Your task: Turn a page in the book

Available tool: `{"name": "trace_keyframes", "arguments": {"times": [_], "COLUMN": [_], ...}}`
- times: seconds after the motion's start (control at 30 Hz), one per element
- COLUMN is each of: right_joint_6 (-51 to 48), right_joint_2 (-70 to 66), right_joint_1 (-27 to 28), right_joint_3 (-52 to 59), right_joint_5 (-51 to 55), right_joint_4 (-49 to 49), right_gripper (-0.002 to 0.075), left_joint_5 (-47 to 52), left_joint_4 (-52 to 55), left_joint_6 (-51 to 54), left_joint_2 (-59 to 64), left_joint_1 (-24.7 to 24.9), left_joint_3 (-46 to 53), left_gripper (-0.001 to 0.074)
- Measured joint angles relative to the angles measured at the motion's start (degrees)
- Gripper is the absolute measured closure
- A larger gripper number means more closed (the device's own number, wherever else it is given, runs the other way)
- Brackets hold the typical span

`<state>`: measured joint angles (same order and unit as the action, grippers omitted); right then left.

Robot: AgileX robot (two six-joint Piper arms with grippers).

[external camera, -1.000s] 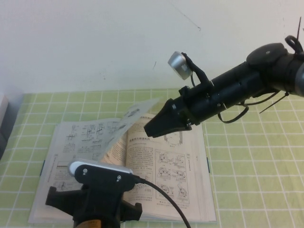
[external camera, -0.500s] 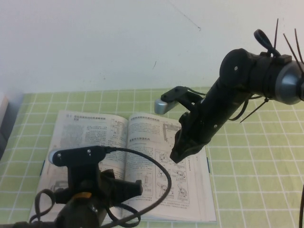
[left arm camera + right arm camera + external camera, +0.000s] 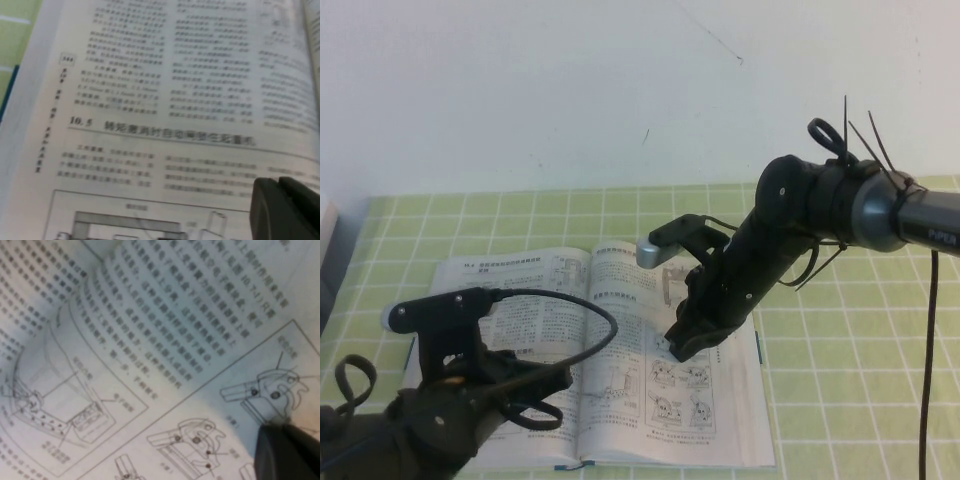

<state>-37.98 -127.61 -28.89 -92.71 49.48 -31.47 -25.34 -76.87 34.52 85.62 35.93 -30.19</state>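
Book lies open and flat toward the near edge of the green-checked surface, the page settled on its left half. Nearest, the left gripper hovers low over that leaf; its jaws are shut. Farther back, the right gripper, jaws clenched on nothing, hangs over the right-hand page; dipping could crease it.

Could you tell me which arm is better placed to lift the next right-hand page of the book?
The right. Its claw, shut, points down onto the right-hand page of the book. The left claw sits low over the left-hand page, further from that leaf.
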Motion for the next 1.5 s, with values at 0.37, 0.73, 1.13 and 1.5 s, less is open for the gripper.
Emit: {"name": "trace_keyframes", "arguments": {"times": [0.37,0.73,1.13,1.5], "right_joint_6": [1.52,7.66,17.27,22.58], "right_joint_2": [1.50,17.92,37.79,58.50], "right_joint_1": [0.00,-0.03,-0.03,-0.03], "right_joint_3": [-0.23,-0.23,-0.23,6.03], "right_joint_5": [1.00,11.15,20.96,21.57], "right_joint_4": [3.44,23.75,39.24,45.36], "right_gripper": [0.0728,0.0728,0.0728,0.0728], "left_joint_5": [8.49,26.69,48.61,52.75], "left_joint_4": [5.16,14.00,37.11,69.29], "left_joint_6": [-0.19,3.98,-4.38,-26.34], "left_joint_2": [4.55,-9.87,-29.53,-50.16], "left_joint_1": [-4.19,-4.19,-4.33,-7.81], "left_joint_3": [0.00,-3.52,-4.80,-4.80], "left_gripper": [0.0738,0.0738,0.0738,0.0738]}}
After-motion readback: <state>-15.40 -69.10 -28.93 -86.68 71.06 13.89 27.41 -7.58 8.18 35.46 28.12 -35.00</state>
